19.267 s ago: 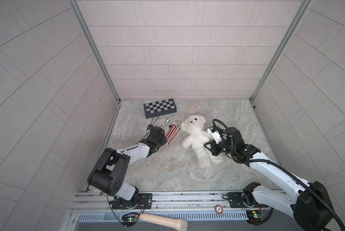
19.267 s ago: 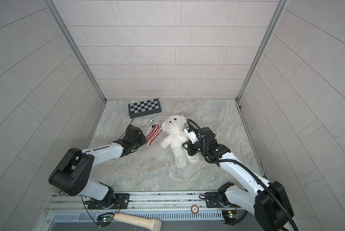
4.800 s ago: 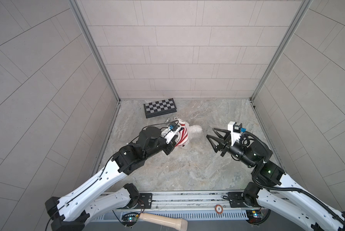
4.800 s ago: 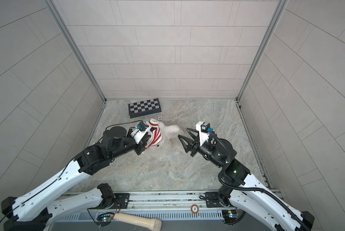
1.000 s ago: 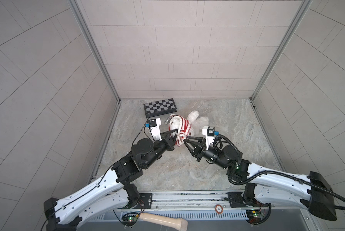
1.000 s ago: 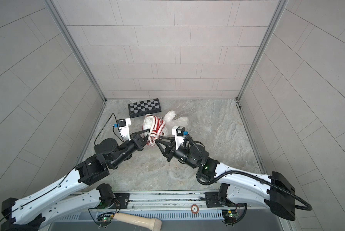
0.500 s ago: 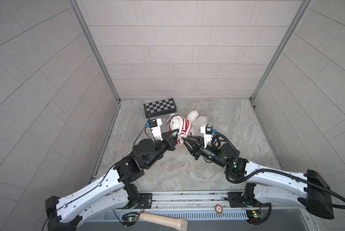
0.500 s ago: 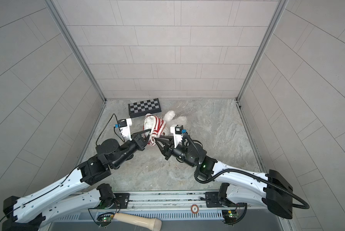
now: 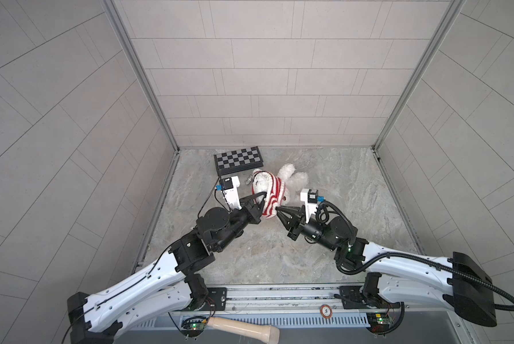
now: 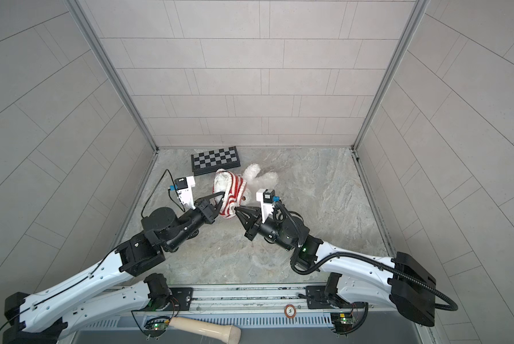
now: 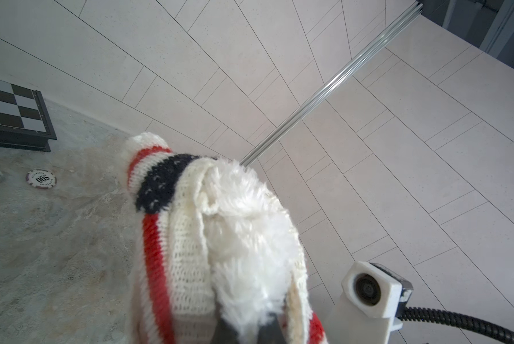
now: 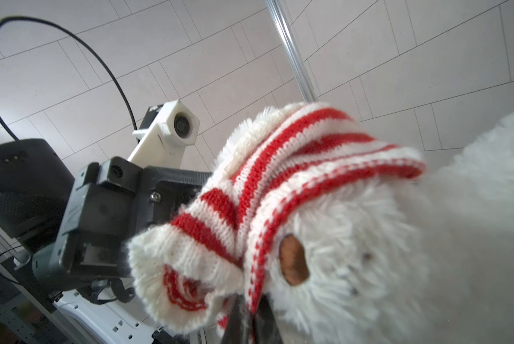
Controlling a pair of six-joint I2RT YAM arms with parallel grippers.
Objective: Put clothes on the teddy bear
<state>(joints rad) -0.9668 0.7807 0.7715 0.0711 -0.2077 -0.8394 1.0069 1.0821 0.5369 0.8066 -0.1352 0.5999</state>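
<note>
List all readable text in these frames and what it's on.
"500": poker chip, left wrist view.
Lettering round its rim: too small to read.
"5": round disc on the front rail, in both top views; may be "S".
Nothing else legible.

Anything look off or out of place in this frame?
Yes. The striped sweater is bunched over the head of the teddy bear, with the hem right at the nose and the body and legs bare. A poker chip also lies loose on the table near the chessboard.
</note>
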